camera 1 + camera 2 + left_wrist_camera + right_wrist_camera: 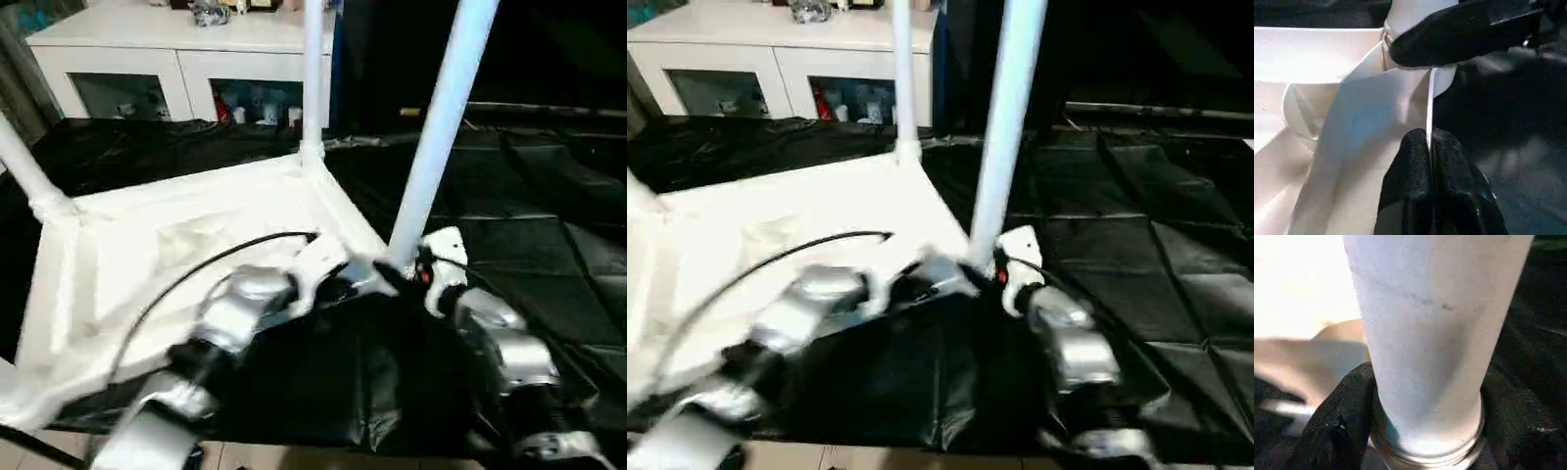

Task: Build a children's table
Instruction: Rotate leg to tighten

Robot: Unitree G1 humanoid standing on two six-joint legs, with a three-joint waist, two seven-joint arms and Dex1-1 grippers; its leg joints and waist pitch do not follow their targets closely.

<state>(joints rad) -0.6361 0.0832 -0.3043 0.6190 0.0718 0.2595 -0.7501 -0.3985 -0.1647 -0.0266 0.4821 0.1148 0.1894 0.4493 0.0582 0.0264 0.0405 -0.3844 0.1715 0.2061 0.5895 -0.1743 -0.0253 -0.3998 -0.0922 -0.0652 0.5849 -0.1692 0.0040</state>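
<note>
On the black-draped surface (549, 245) the white tabletop (127, 264) lies upside down, ribbed underside up, near edge close to the robot. Three legs are visible standing up from its corners: near-right leg (441, 127), far-right leg (313, 69), far-left leg (24, 171). A fourth white piece shows at the near-left corner, too cropped to tell what it is.

Left gripper (1428, 147): fingers (1405, 196) pinched together on the thin rim of the tabletop, right at the near-right corner. Nearly fully closed, rim edge sandwiched between the pads.

Right gripper (1425, 431): fingers (1337, 426) set moderately wide, one on each side of the near-right leg just above its socket collar. Pads look in contact with the tube in the right wrist view, so it reads as a hold on the leg base. The left wrist view shows one right finger wrapped across the same leg above the corner.

Both silver forearms converge on that corner from the near side. A black cable (196, 269) arcs over the left forearm and across the tabletop.

Behind the surface stands a white cabinet (176, 59) with glass doors, small colourful items inside and on top, too blurred to identify.

No readable writing, labels or brand marks anywhere; small marks on the leg are just scuffs.
</note>
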